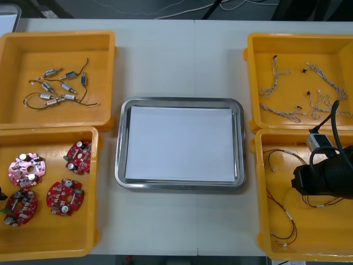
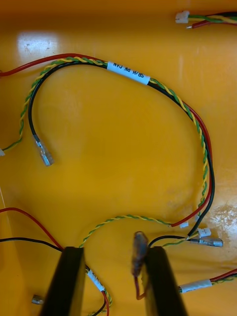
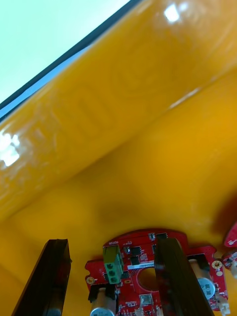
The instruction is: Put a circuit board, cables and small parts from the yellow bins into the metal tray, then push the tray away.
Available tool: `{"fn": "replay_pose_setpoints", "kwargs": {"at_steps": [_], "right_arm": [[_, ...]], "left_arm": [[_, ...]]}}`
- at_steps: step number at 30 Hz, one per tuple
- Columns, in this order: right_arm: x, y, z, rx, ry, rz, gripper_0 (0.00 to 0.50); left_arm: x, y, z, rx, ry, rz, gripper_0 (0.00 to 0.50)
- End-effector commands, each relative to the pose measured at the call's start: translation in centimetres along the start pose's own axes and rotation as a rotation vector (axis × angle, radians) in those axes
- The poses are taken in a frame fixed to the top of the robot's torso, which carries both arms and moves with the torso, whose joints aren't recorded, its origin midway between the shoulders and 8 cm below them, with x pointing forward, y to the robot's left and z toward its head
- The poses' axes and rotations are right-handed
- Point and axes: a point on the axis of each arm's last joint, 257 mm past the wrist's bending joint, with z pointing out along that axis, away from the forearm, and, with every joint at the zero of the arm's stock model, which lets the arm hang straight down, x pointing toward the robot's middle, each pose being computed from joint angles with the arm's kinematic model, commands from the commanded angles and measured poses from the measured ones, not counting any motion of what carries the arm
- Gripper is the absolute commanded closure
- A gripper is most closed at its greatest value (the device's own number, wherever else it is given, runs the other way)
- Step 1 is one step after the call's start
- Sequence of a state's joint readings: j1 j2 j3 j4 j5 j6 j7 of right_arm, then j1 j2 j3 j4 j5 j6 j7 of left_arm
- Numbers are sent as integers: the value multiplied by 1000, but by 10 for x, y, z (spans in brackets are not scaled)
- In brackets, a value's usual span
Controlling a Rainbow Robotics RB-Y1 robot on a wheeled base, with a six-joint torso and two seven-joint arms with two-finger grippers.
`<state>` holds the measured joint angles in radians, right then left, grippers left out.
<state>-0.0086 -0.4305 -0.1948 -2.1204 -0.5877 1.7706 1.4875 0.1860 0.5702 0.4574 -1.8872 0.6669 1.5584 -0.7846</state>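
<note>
The light bench (image 1: 182,61) carries a metal tray (image 1: 121,143) lying bare between yellow bins (image 1: 55,36): nothing is loaded yet. The right pincer (image 2: 113,256), fingers apart, hovers over red and yellow cables (image 2: 127,73). The left pincer (image 3: 112,256), likewise apart, hangs above a circuit board (image 3: 140,245).

The right arm (image 1: 325,178) is bulky, rounded, matte black; a thick black cable (image 1: 334,118) loops off it beside a small silvery box (image 1: 316,141). The right pincer (image 2: 114,252) and left pincer (image 3: 111,243) have flat, glossy black fingers.
</note>
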Motion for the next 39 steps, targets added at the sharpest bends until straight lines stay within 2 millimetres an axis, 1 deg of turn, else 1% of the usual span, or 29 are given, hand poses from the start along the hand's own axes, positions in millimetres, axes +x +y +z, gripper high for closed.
{"fn": "replay_pose_setpoints", "kwargs": {"at_steps": [1, 6, 11, 13, 16, 22, 25, 30, 35, 39], "right_arm": [[-14, -6, -16, 14, -44, 30, 0], [-17, -16, -27, 27, -51, 96, 0], [-13, -30, -46, 72, -48, 235, 0], [-10, -35, -51, 87, -45, 292, 0], [-12, -37, -54, 90, -56, 400, 0], [-11, -44, -56, 101, -70, 618, 0], [-6, -47, -55, 106, -69, 725, 0], [7, -55, -52, 123, -59, 893, 0], [28, -64, -46, 150, -43, 1069, 0], [37, -68, -42, 155, -44, 1136, 0]], "left_arm": [[4, -6, 0, 0, 10, -42, 0], [11, -3, 2, -15, 31, -48, 0], [15, -3, 6, -21, 42, -46, 0], [16, -3, 7, -24, 45, -44, 0], [19, -7, 7, -17, 52, -40, 0], [29, -11, 9, -20, 77, -30, 0], [31, -11, 11, -23, 81, -28, 0], [31, -12, 12, -27, 81, -27, 0], [27, -16, 12, -23, 76, -27, 0], [22, -20, 11, -19, 64, -27, 5]]}}
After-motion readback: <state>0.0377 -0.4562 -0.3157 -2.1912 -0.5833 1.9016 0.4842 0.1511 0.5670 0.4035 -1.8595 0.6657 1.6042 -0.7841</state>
